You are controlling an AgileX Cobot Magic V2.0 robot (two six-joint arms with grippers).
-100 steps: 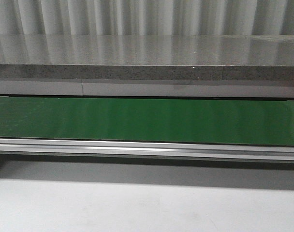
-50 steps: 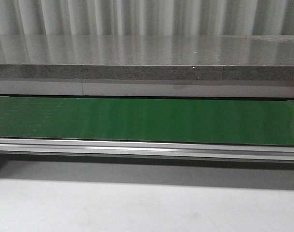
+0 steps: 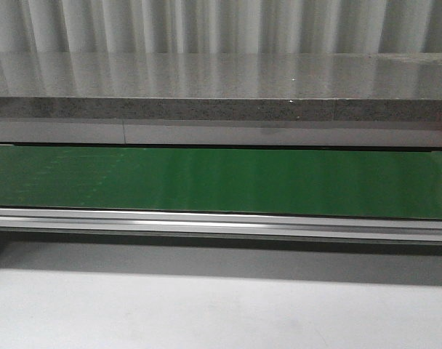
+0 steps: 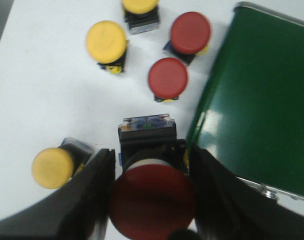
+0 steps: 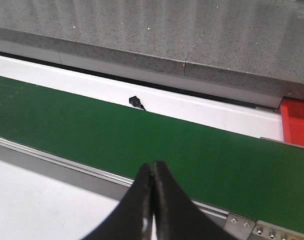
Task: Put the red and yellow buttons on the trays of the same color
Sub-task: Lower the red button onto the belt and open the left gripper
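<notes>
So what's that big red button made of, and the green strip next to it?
The red button between the left gripper's fingers looks like smooth, fairly matte plastic: its round cap is evenly coloured, on a dark moulded housing. The green strip looks like a rubbery or PVC conveyor belt, slightly glossy, with soft light patches; its edge rail looks like brushed metal.

- Conveyor belt (image 3: 221,182): plain dark green, no pattern; silver-grey metal rail (image 3: 221,222) along near edge.
- Tabletop (image 3: 206,313): plain white.
- Counter (image 3: 221,80) beyond belt: grey with fine dark speckle.
- Backdrop (image 3: 206,25): pale grey, vertical ribbing.
- Held button (image 4: 152,200): red cap on black body.
- Two loose buttons (image 4: 168,78): red caps.
- Three loose buttons (image 4: 106,41): yellow caps, dark bases.
- Left gripper (image 4: 151,195): black fingers.
- Right gripper (image 5: 153,200): black fingers.
- Tray (image 5: 297,122) at belt's right end: red.
</notes>
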